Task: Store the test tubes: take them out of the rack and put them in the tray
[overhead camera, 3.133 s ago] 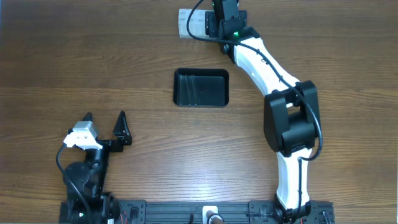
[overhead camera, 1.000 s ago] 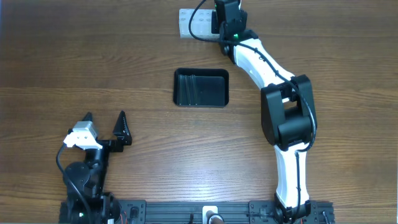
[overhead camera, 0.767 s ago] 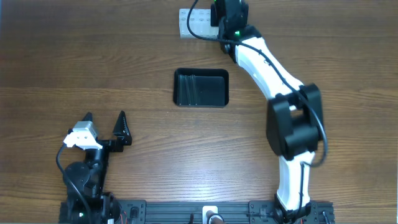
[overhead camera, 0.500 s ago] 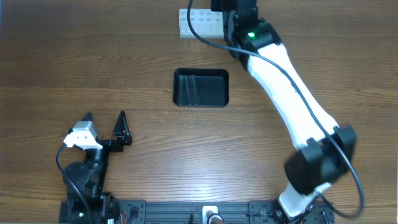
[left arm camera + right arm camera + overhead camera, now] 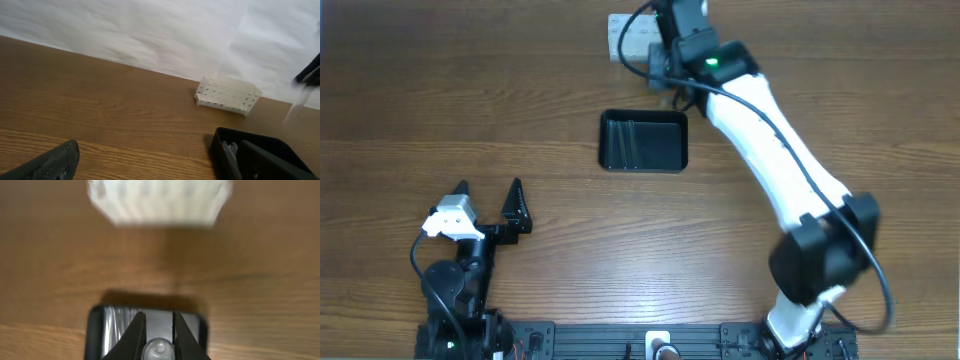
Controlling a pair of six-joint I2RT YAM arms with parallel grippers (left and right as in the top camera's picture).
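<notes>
Over black tray (image 5: 94, 335), right hand (image 5: 158, 319) pinches clear round-topped test tube (image 5: 159, 351); left hand (image 5: 488, 192) spread wide.

matt wood table (image 5: 470, 90), black plastic tray (image 5: 608, 159)

right arm (image 5: 770, 150): white links, black joints, green light, black cable | left arm (image 5: 460, 275): black, white wrist block

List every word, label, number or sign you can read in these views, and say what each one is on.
None: there is no readable text. The white test tube rack, the black tray and the wooden table carry no visible print, label or number.
</notes>
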